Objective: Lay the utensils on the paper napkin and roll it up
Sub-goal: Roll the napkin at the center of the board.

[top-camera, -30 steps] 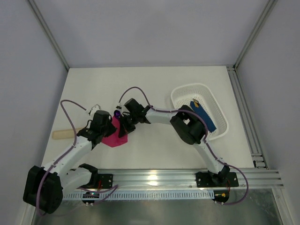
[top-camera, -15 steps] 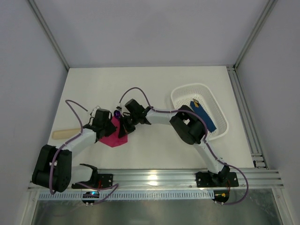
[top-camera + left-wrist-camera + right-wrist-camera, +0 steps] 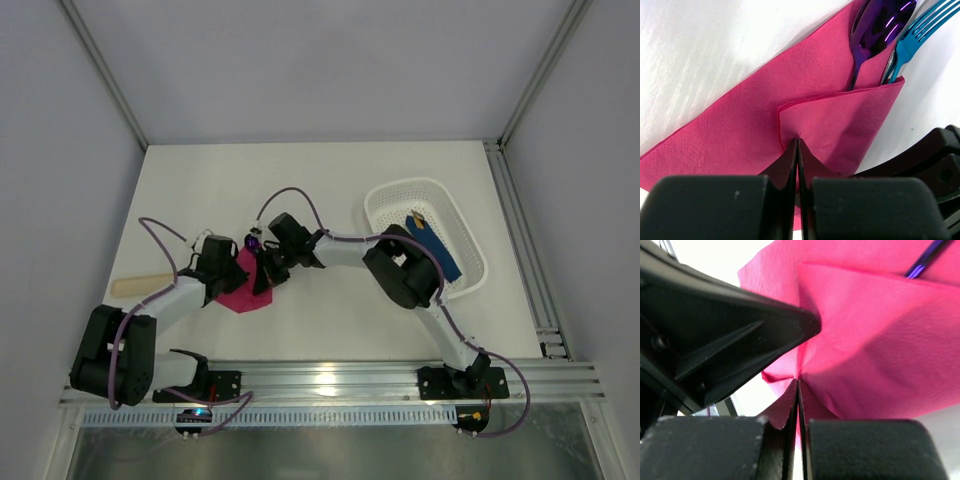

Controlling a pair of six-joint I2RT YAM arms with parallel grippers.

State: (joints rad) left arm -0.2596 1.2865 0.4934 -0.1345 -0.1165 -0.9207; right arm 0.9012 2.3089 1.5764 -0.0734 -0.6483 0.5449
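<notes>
white arms (image 3: 448,335), black joints (image 3: 400,270), black fingers (image 3: 715,205), purple cables (image 3: 287,188)

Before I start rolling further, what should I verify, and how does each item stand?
1. Hold of the left gripper on the paper napkin: ok, shut on the folded flap's edge.
2. Hold of the right gripper: ok, shut on the napkin.
3. The utensils tucked under the flap: ok, their heads stick out at the top.
4. Clearance between the grippers: cannot tell; they are very close and contact is unclear.
5. Roll finished: not ok, only one flap is folded over.
</notes>
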